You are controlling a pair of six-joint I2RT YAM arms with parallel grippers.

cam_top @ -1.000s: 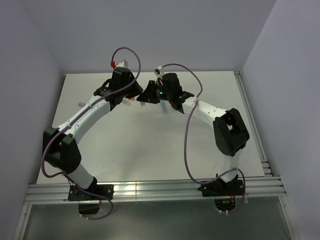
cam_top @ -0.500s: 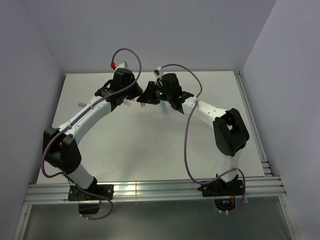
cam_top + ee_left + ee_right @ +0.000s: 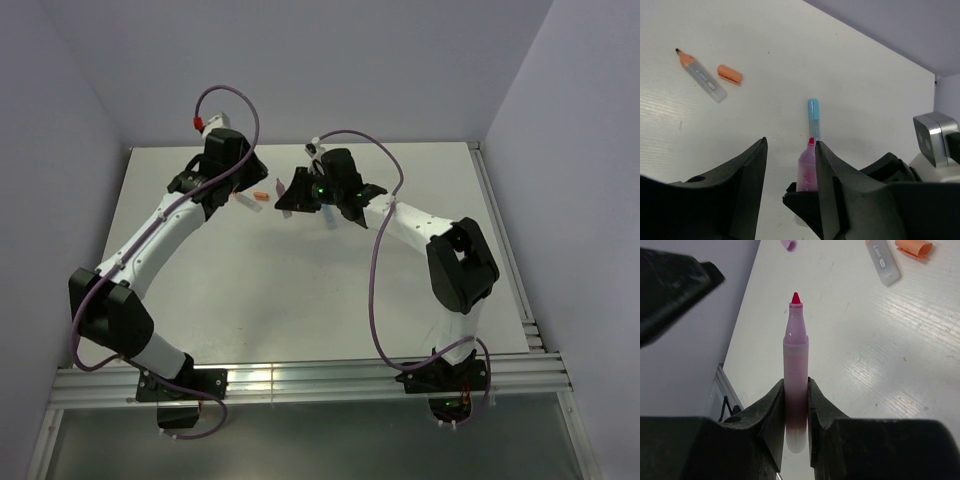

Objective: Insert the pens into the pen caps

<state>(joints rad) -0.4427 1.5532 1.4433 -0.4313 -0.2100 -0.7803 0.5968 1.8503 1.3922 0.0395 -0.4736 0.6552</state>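
Pink pen (image 3: 795, 365): locate clamped in right pincer (image 3: 796, 395), red tip pointing outward. Left pincer (image 3: 790, 145): observe jaws apart, unloaded. Find orange pen (image 3: 701, 76) just beside orange cap (image 3: 729, 74) on counter (image 3: 865, 100).

R wrist cam: clear pen (image 3: 883, 265), orange cap (image 3: 914, 247), pink cap (image 3: 788, 244), all 3 clipped by top edge. L wrist cam: blue pen (image 3: 814, 119) near end hidden behind pink pen (image 3: 806, 170). Top cam: pens small, but colors ID them.
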